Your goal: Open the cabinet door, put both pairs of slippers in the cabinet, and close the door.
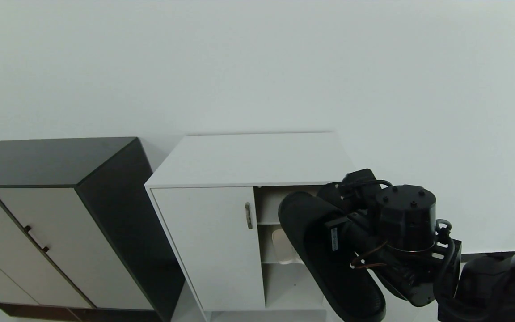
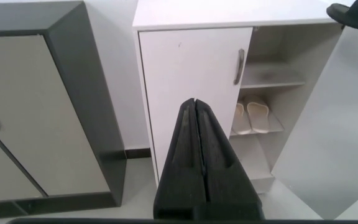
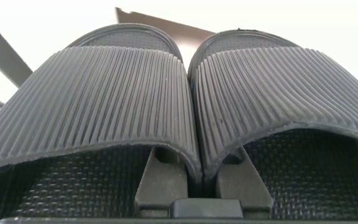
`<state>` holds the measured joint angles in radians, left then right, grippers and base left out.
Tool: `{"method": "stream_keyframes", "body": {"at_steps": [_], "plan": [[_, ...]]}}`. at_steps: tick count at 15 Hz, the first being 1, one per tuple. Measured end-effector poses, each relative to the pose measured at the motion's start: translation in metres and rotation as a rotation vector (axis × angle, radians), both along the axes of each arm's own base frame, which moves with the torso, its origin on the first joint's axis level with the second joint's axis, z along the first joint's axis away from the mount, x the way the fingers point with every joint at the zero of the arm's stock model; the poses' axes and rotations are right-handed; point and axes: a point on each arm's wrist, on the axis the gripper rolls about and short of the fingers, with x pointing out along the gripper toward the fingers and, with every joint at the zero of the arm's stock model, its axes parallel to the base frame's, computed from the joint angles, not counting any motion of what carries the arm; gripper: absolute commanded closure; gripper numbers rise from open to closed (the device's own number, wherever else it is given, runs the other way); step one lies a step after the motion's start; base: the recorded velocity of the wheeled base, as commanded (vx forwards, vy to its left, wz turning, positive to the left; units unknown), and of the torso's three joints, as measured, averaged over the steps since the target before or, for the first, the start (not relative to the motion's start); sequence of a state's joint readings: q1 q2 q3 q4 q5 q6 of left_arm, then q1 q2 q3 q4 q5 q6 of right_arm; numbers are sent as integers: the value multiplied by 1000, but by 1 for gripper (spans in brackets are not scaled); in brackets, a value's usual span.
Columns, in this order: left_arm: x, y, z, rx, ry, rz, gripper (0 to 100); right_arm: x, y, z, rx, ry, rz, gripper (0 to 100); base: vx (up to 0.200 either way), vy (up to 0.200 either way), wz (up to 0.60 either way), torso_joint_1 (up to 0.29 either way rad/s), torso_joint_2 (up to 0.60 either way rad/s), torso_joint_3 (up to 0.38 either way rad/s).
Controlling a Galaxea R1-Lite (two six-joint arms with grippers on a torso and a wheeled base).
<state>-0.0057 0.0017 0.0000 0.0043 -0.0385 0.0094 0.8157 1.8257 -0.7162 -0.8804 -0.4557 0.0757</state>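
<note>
The white cabinet (image 1: 248, 161) stands against a pale wall, its left door (image 1: 208, 246) shut and carrying a slim vertical handle (image 1: 248, 215) at its inner edge. Its right door (image 2: 316, 143) is swung wide open and bares the shelves on that side. A pair of white slippers (image 2: 253, 117) lies side by side on the middle shelf (image 2: 277, 128) inside the open half, toes pointing inward. The right gripper (image 1: 335, 237) hangs in front of that open compartment at about shelf height. Its jaws are clamped on the pair of black slippers (image 1: 329, 259), which are pressed together side by side and tilted, one end up by the top shelf and the other slanting down toward the floor. In the right wrist view the two ribbed straps sit next to each other, with the jaws gripping the slippers' adjoining inner edges below them. The left gripper (image 2: 194, 107) is held well back from the cabinet and faces the shut left door, its jaws pressed together with nothing between them. A dark cabinet (image 1: 61, 201) with pale doors stands just beside the white one, on its left.
</note>
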Motion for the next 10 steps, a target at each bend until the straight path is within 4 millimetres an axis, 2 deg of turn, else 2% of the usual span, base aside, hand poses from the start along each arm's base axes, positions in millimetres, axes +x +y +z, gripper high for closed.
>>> {"method": "stream_keyframes", "body": {"at_steps": [10], "plan": [[0, 0, 0, 0, 0, 0, 100, 1, 1, -3, -7, 8, 2, 100, 0, 0, 0, -216, 540, 313]]}}
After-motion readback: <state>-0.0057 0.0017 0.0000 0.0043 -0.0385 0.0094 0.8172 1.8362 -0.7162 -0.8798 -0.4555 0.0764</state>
